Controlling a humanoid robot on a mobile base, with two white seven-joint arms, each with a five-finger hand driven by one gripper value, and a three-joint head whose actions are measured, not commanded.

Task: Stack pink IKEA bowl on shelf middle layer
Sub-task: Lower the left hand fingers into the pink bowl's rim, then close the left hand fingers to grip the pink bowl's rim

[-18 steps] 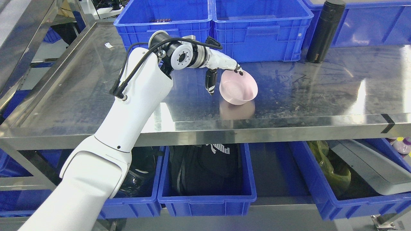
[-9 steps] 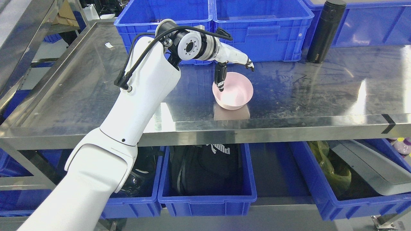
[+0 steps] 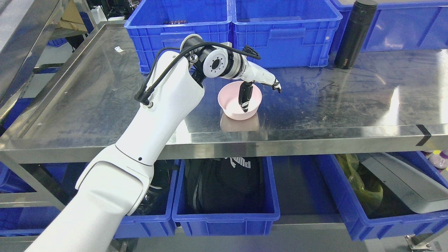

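Left hand (image 3: 257, 85) is hanging over the bowl (image 3: 235, 105), fingers spread, one dark finger (image 3: 244, 99) dipping inside the rim, gripping nothing. The bowl is sitting upright on the shelf (image 3: 105, 105), near its front edge. It is looking like light, stiff plastic with a slick glaze, so pinching the rim, one finger inside and the others outside, is probably the safest hold. Counting: one pink bowl, three blue bins (image 3: 283, 31) behind it, one black flask (image 3: 353, 33).

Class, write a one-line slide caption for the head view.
Robot's left hand reaches over a pink bowl sitting upright on a steel shelf, thumb dipping inside.
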